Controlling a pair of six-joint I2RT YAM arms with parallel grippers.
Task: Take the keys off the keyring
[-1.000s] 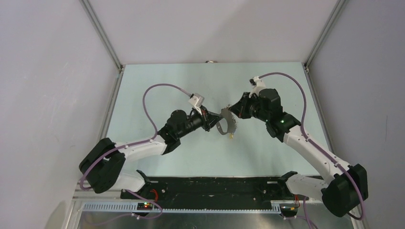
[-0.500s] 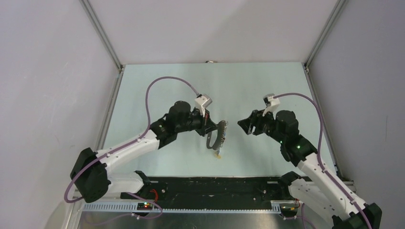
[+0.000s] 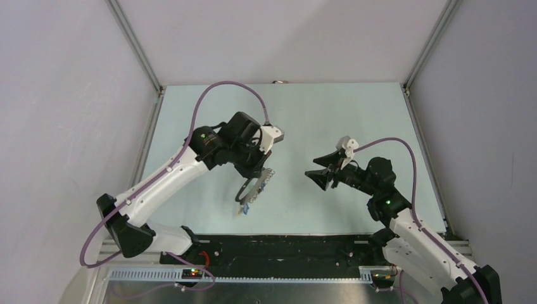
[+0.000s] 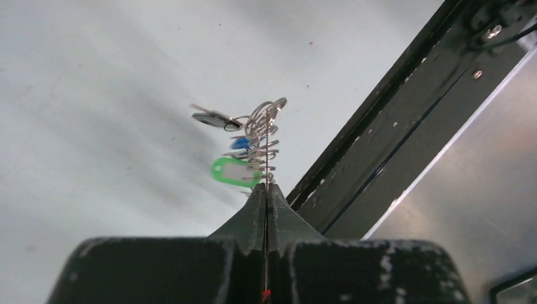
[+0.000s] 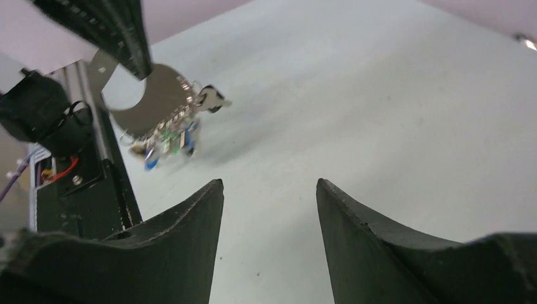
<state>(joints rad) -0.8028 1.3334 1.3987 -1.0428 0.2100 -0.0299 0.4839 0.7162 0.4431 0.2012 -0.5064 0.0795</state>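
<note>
Grey keyring (image 5: 152, 95) clamped in left jaws, keys (image 4: 212, 118) apparently dangling, right jaws wide, well apart.

Keys (image 5: 166, 138) on keyring (image 5: 149, 101), above table (image 5: 380, 95)

2 white-and-black arms (image 3: 166, 179); purple cables (image 3: 226, 83)

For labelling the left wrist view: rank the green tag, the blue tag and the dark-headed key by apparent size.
1. green tag
2. dark-headed key
3. blue tag, partly hidden
The green tag seems nearest the camera, which may inflate it.
</note>
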